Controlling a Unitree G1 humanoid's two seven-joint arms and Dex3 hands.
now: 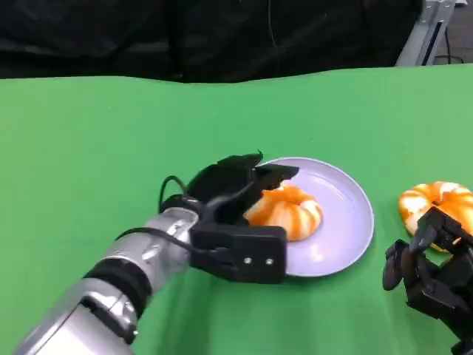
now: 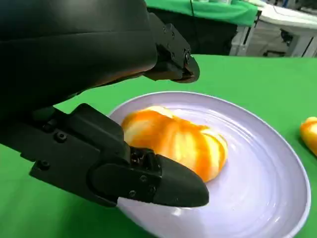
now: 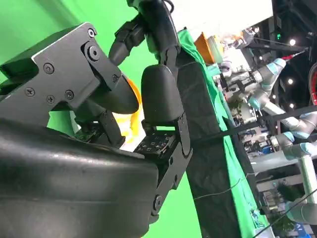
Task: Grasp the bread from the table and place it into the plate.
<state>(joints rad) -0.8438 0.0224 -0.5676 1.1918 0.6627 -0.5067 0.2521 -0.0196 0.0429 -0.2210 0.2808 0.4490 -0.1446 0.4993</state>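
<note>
No readable text, label, brand, number or sign is showing anywhere in these views: nothing is appearing on the hands, the bread, the plate or the green desk, and the background clutter is too blurred to read.

From the head view you look down and forward over the green bench (image 1: 89, 148), with a dark curtain at its far edge. The left wrist view sits just behind the left robot hand (image 2: 99, 129) and looks low along it, very near the plate (image 2: 277, 163) — you see the same plate (image 1: 347, 222) and bread (image 1: 288, 211) from above in the head view. The right wrist view is turned on its side, close behind the right robot hand (image 3: 124, 114), and faces past the bench edge toward a bright room with other robot arms.
</note>
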